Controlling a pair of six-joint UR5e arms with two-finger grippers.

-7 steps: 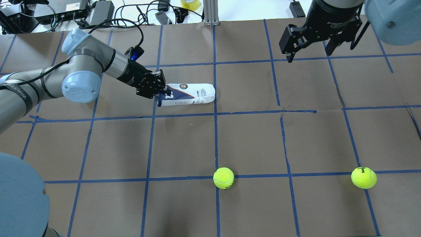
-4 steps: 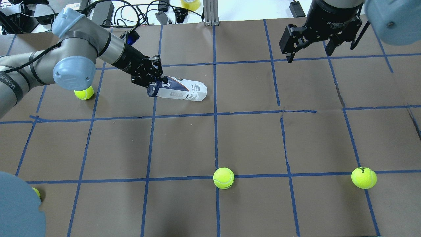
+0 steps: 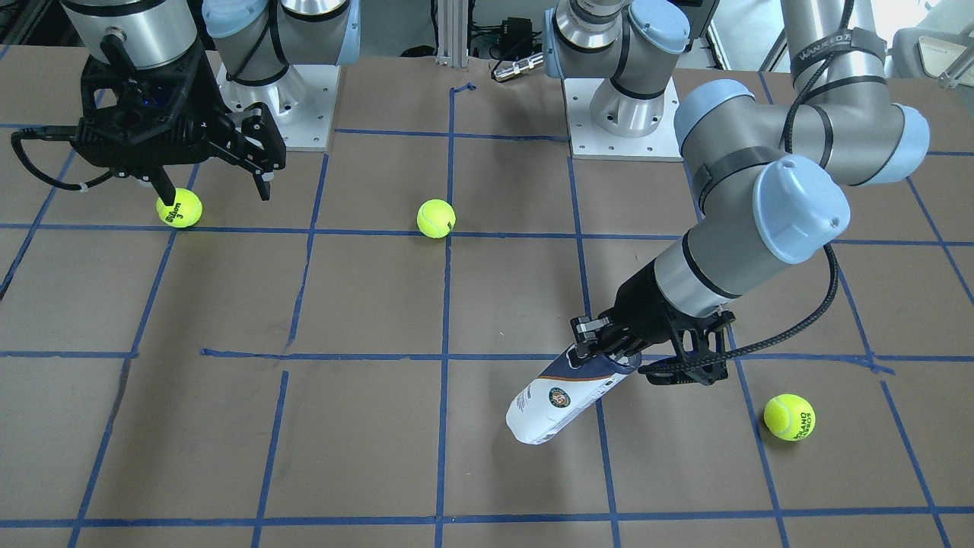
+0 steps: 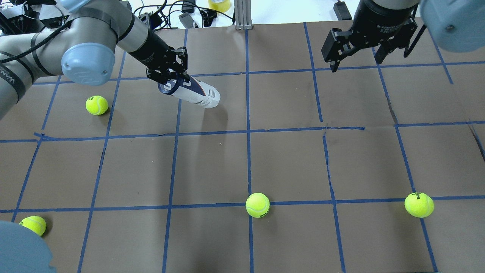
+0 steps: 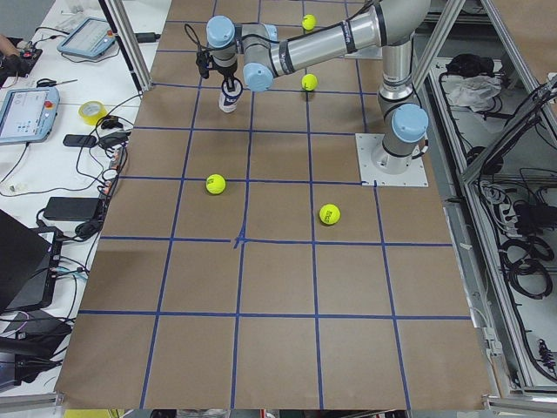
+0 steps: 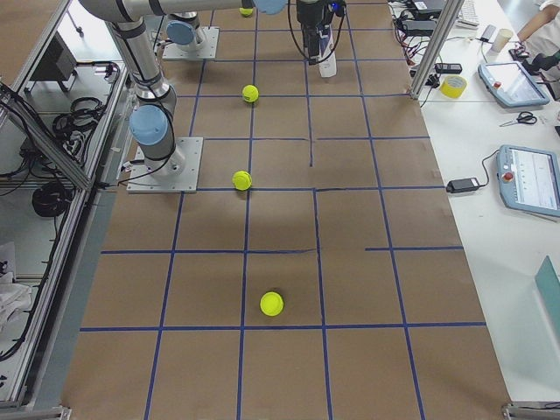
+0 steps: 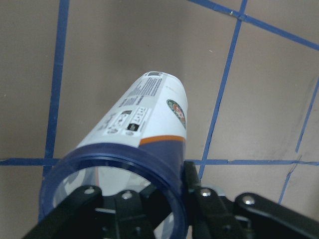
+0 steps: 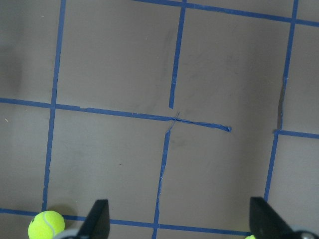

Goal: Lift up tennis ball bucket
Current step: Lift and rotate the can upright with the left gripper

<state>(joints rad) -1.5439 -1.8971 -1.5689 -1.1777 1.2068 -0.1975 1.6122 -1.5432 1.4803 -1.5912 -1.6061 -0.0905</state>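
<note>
The tennis ball bucket (image 4: 193,93) is a slim can with a white and navy label and a dark blue rim. My left gripper (image 4: 170,76) is shut on its open rim, one finger inside and one outside, as the left wrist view (image 7: 149,199) shows. The bucket (image 3: 559,399) hangs steeply tilted, rim up and closed end down toward the table. I cannot tell if the closed end touches the paper. My right gripper (image 4: 356,62) is open and empty, far right at the back, above the table (image 8: 182,219).
Several yellow-green tennis balls lie on the brown, blue-taped table: one (image 4: 96,105) left of the bucket, one (image 4: 33,225) at the near left, one (image 4: 257,205) near centre, one (image 4: 419,204) near right. Cables and boxes (image 4: 113,13) lie past the far edge.
My left gripper has risen and moved toward the far edge with the bucket's rim. The bucket went from lying flat to steeply tilted. The right arm has not moved.
</note>
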